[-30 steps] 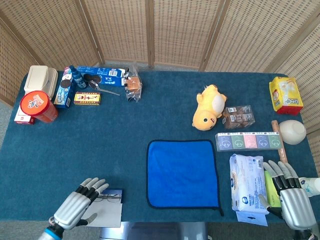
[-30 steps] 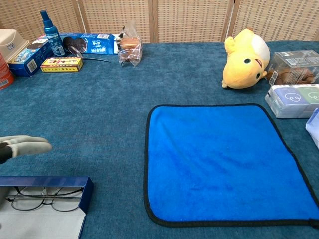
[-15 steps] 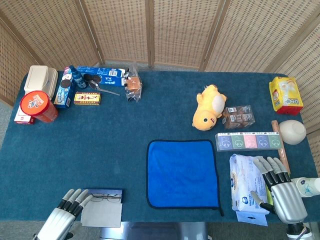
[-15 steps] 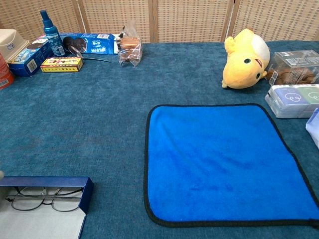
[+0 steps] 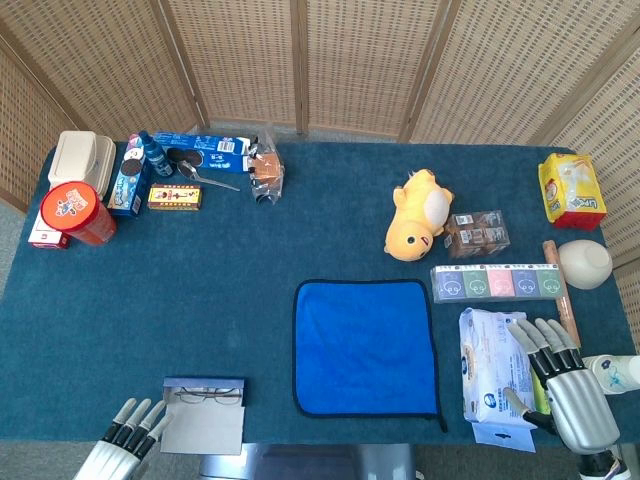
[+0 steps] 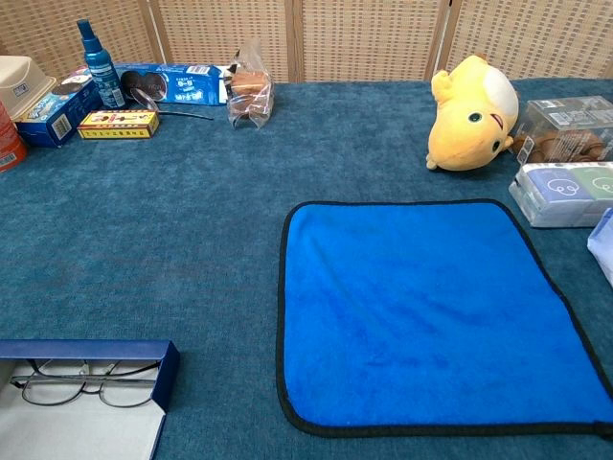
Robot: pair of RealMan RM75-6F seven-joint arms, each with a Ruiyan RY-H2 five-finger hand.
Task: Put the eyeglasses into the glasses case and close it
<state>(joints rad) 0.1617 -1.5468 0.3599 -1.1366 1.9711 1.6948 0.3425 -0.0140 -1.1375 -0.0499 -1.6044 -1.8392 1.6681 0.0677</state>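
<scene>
Teal carpeted bench (image 5: pixel 250 250): thin wire glasses (image 6: pixel 86 381) lie in the open rectangular case (image 6: pixel 91 402). Both robot hands, left (image 5: pixel 125 445) and right (image 5: pixel 565 380), are empty, fingers spread.

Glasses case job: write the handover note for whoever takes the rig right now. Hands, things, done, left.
Left hand: at the near table edge, beside the case, fingers apart, holding nothing.
Right hand: near the right edge by the tissue pack, fingers spread, holding nothing.
Glasses case: near-left corner of the table, lid open.
Eyeglasses: lying inside the open case, along its far wall.
Done: glasses are in the case.
Left: close the lid. The left hand is nearer, so it seems the likely one to use.
</scene>
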